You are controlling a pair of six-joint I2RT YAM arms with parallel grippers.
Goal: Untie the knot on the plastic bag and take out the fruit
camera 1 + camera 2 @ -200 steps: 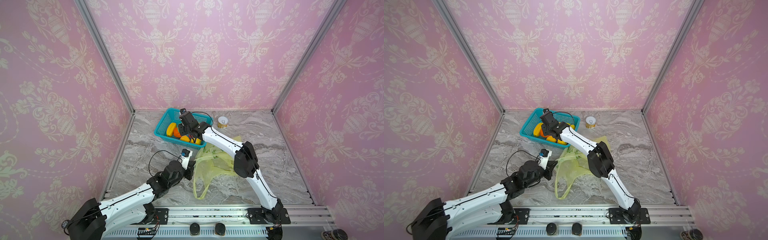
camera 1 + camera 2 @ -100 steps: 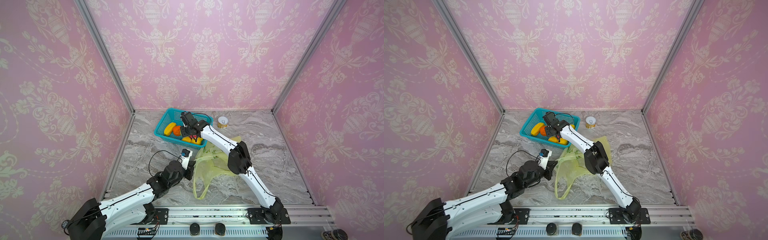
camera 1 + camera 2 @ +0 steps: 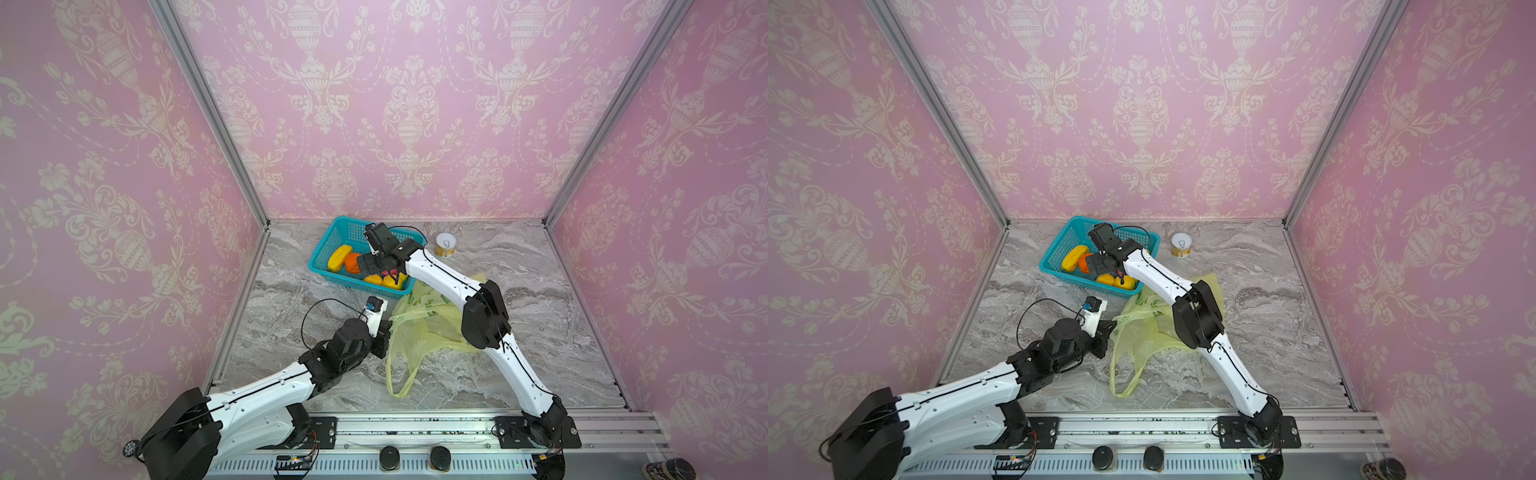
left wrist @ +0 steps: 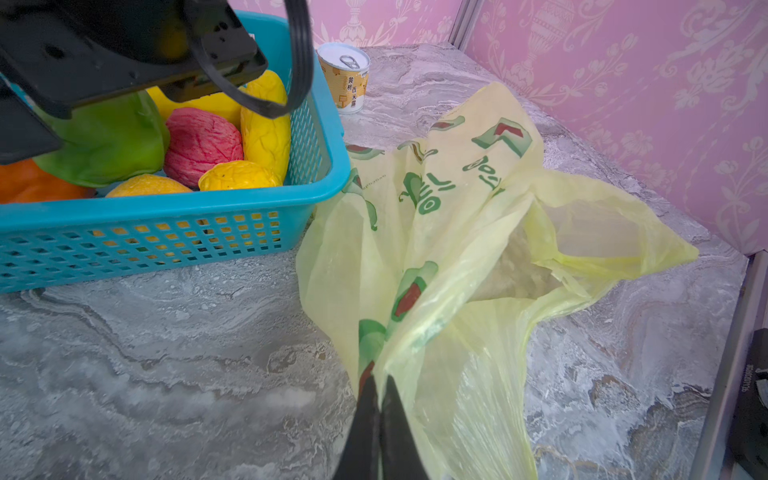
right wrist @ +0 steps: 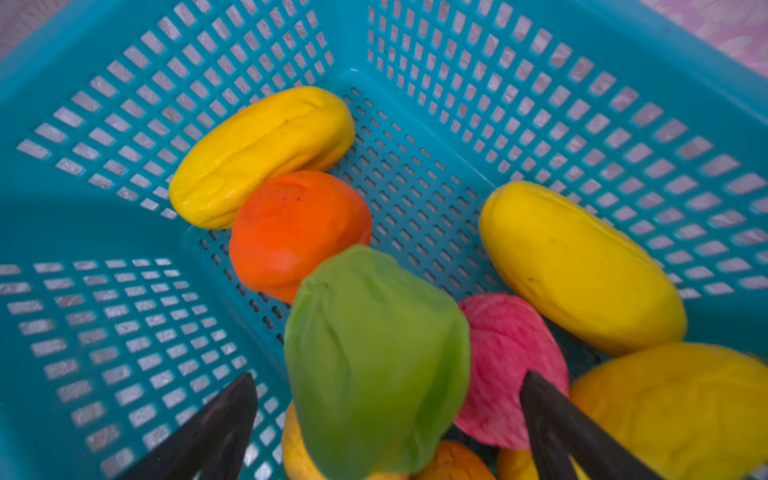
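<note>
In both top views your right gripper [image 3: 368, 262] [image 3: 1098, 262] reaches over the teal basket [image 3: 328, 243] [image 3: 1059, 245]. The basket stands at the far side of the table [image 3: 540, 291], left of the middle, and the fruit [image 3: 340, 257] lies inside it. The yellow-green bag [image 3: 424, 332] [image 3: 1142, 332] is crumpled on the table just near of the basket, partly under your right arm's elbow. Its loop handle [image 3: 397, 392] trails toward the near edge. Your left gripper [image 3: 381, 338] [image 3: 1104, 332] sits at the bag's left edge. A small can [image 3: 445, 244] [image 3: 1181, 245] stands right of the basket, apart from it.

In the left wrist view, your left gripper [image 4: 378, 386] is pinched together on a fold of the bag [image 4: 457, 232], and the bag's mouth gapes open. The bag carries green lettering and red-and-green marks, and I cannot read the letters. The can [image 4: 344, 79] has a pull-tab lid and a label with Chinese characters too small to read surely. The basket [image 4: 166, 208] holds a green fruit [image 4: 108, 145], a pink-red fruit [image 4: 203, 145] and yellow ones.

In the right wrist view, your right gripper [image 5: 388, 376] has its fingers [image 5: 232, 415] wide apart. The green fruit [image 5: 374, 353] is between them, blurred and touching neither. Around it in the basket [image 5: 540, 104] lie an orange fruit [image 5: 299, 232], the pink-red fruit [image 5: 507, 357] and yellow oblong ones.
</note>
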